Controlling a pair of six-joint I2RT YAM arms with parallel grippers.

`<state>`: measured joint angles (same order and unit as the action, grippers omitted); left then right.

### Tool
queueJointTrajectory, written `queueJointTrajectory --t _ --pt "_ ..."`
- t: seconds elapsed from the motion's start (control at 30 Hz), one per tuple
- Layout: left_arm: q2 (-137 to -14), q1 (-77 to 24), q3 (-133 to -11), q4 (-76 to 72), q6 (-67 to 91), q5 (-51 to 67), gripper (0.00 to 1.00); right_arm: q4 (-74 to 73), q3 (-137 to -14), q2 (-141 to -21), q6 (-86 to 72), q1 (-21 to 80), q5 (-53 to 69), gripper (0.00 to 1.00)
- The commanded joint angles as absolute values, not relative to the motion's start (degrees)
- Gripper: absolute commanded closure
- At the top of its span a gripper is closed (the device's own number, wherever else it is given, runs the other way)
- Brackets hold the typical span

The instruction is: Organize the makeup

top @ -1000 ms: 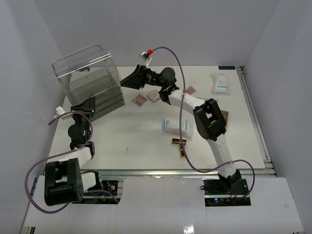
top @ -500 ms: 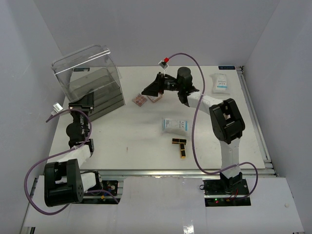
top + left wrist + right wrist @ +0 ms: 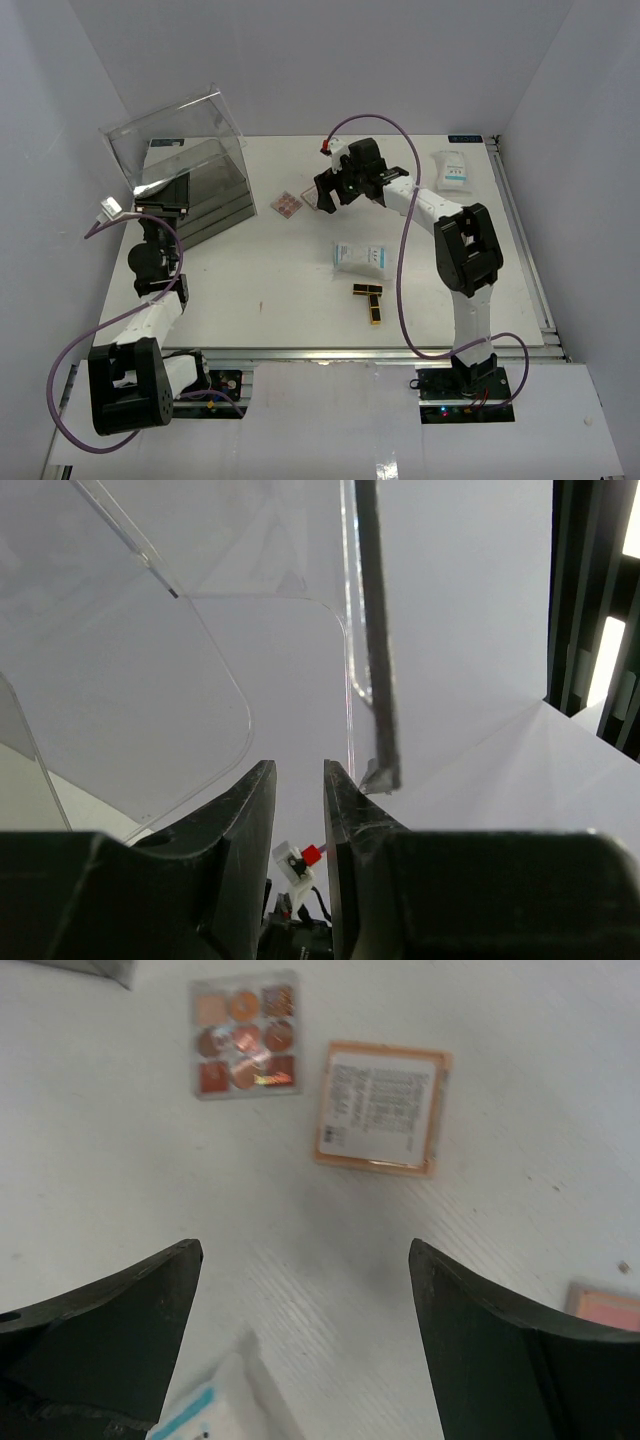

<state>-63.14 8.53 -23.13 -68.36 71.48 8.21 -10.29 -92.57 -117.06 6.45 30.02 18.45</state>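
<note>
Square palettes: two are seen flat on the table [image 3: 260,270], ahead of the right gripper's [image 3: 302,1250] jaws and beyond the fingertips. The nine-pan palette [image 3: 245,1033] is placed past the jaw at the left of the wrist view. The label-backed palette [image 3: 380,1108] is set just beside it, nearer the other jaw, with a strip of table between the two.

Pink palette [image 3: 603,1307]: only a corner is shown, outside the jaw at the right of the wrist view.

Sachet [image 3: 215,1410]: it is glimpsed behind the fingertips, between the jaws. A second sachet [image 3: 452,170] is left well apart from them, off to the side.

Lipstick tubes [image 3: 370,300]: these are laid crosswise and touching, well behind the right jaws.

Right jaws: they are spread wide and nothing is held.

Left gripper [image 3: 297,780]: its jaws are drawn almost together, with a narrow slit left between them. The tilted lid [image 3: 375,680] of the clear box [image 3: 200,195] is seen edge-on just beside one fingertip. The clear panel is not pinched.
</note>
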Motion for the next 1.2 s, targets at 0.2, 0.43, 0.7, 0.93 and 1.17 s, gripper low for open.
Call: queueJointTrajectory --t 0.2,0.43,0.7,0.93,1.17 --pt "-61.60 9.63 -25.74 -67.20 72.08 10.50 0.63 -20.09 -110.35 -130.58 9.42 33.30 -4.03 0.10" --pt "-61.19 9.83 -25.91 -66.82 72.68 10.88 0.63 -18.99 -115.36 -134.92 7.43 33.57 -0.72 0.10" --pt "-61.08 10.37 -26.19 -66.45 72.86 11.34 0.63 -17.85 -117.07 -136.93 7.73 33.49 2.29 0.10" --pt "-61.11 10.94 -25.84 -66.56 73.39 11.43 0.63 -17.73 -119.78 -139.23 9.47 33.55 4.54 0.10" --pt "-61.00 11.20 -26.65 -66.04 73.65 11.65 0.63 -17.67 -122.61 -141.77 9.40 33.54 4.75 0.10"
